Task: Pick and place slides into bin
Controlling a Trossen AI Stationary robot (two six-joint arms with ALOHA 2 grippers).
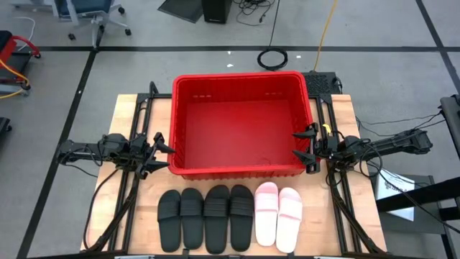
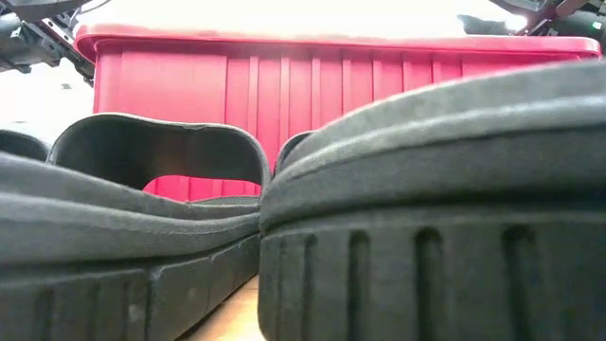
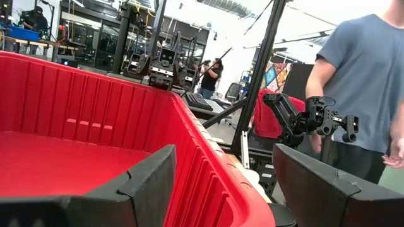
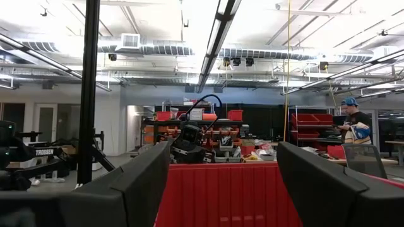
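Note:
The red bin stands at the table's middle, with nothing in it. Six slides lie side by side, soles down, on the table in front of the bin's near wall. Four are black and two are pale pink. The black slides fill the low view, with the bin behind them. My left gripper is open and empty at the bin's near left corner. My right gripper is open and empty at the bin's right rim. Each wrist view shows the open fingers, left and right.
The bin's thick rim lies just ahead of my left gripper. Black arm frames run along both table sides. A person in a blue shirt stands beyond the table's right side, behind a separate black arm. Bare wood shows left of the slides.

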